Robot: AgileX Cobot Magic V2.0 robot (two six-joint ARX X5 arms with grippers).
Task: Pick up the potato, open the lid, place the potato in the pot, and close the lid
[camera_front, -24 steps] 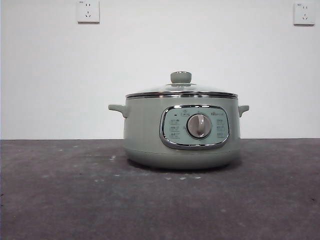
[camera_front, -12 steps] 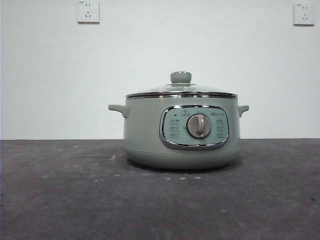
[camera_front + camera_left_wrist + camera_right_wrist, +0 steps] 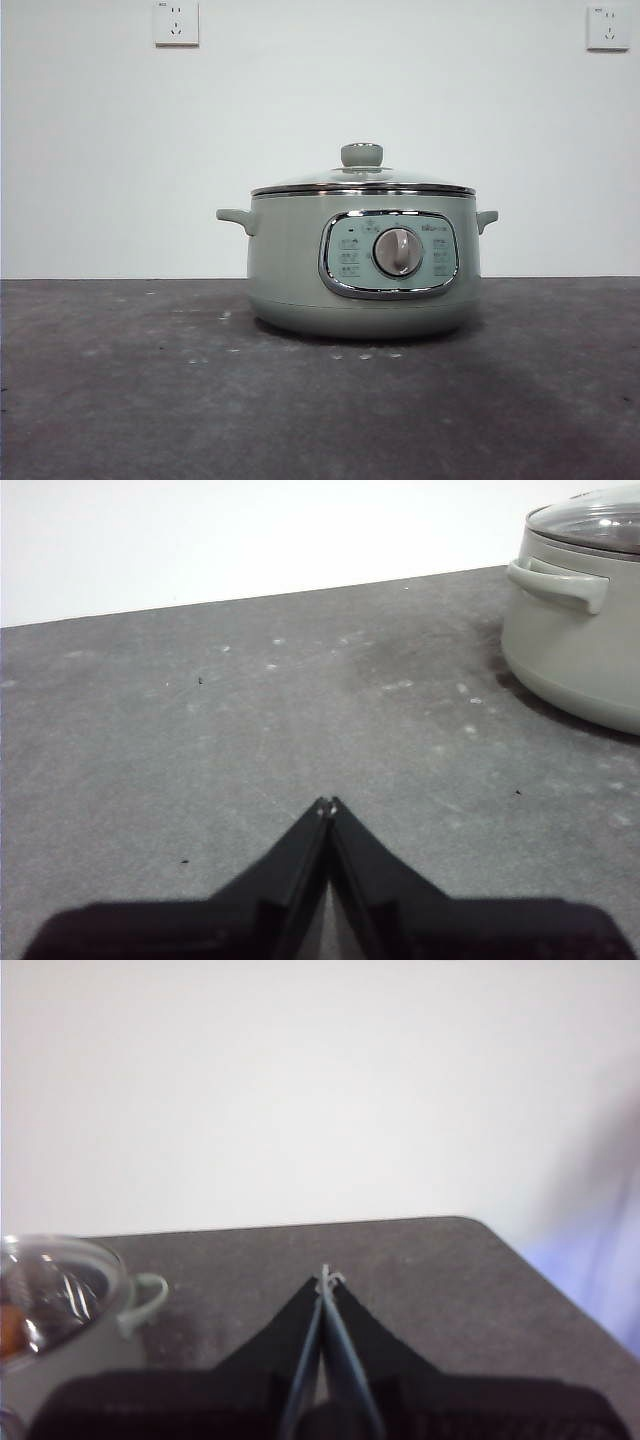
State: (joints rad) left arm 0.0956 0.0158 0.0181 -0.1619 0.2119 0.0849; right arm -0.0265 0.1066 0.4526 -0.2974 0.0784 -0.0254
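Observation:
The pale green pot point(image 3: 290, 270) stands on the dark table, right of centre in the front view. Its glass lid point(image 3: 362, 183) with the green knob sits closed on the rim. No arm shows in the front view. My left gripper point(image 3: 327, 802) hangs shut and empty over bare table, well apart from the pot point(image 3: 580, 650) and its lid point(image 3: 590, 520). My right gripper point(image 3: 327, 1278) is also shut and empty, off to the pot's other side. Through the lid point(image 3: 60, 1280) there, an orange patch, seemingly the potato point(image 3: 8, 1332), shows inside the pot.
Grey table point(image 3: 120, 400) stretches around the pot. A white wall with two sockets point(image 3: 176, 22) stands behind it. The table's rounded far corner point(image 3: 480, 1230) lies beyond my right gripper.

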